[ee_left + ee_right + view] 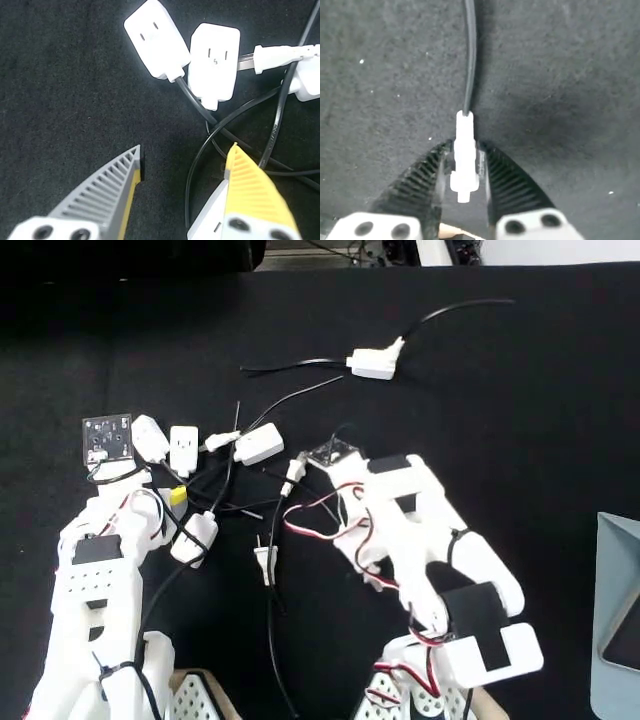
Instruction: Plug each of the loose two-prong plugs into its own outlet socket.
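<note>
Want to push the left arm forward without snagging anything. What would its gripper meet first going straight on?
Likely the black cable looping just ahead of the left gripper, whose jaws are open, then the white socket beyond; depth is unclear.

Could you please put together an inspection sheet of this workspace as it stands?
Surface: black cloth over the table.
Job's things: white outlet blocks clustered together, and one far block lying apart. Two loose plugs lie on the cloth. A third plug has its prongs at the side of a block, not in the slots.
Clutter: nothing seen.
Grippers: the left gripper is open and empty. The right gripper is shut on a held plug.
Cables: black cables cross in a tangle among the blocks.
Surroundings: a grey-blue container sits at the table's right edge.
</note>
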